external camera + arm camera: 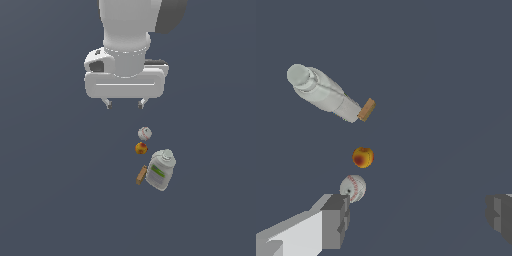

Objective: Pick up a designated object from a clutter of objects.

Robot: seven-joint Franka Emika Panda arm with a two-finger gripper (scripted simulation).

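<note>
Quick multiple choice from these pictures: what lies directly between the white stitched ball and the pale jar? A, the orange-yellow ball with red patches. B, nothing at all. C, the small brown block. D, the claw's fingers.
A: in the exterior view the orange-yellow ball sits right next to the white stitched ball, with the pale jar beyond it; the small brown block lies against the jar's base, and the open claw hangs above them all.

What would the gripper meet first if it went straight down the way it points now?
Probably bare floor. The gripper hangs open, and in the wrist view nothing lies between its fingers. The white ball sits just beside one finger, the orange ball beyond it; depth is uncertain.
</note>
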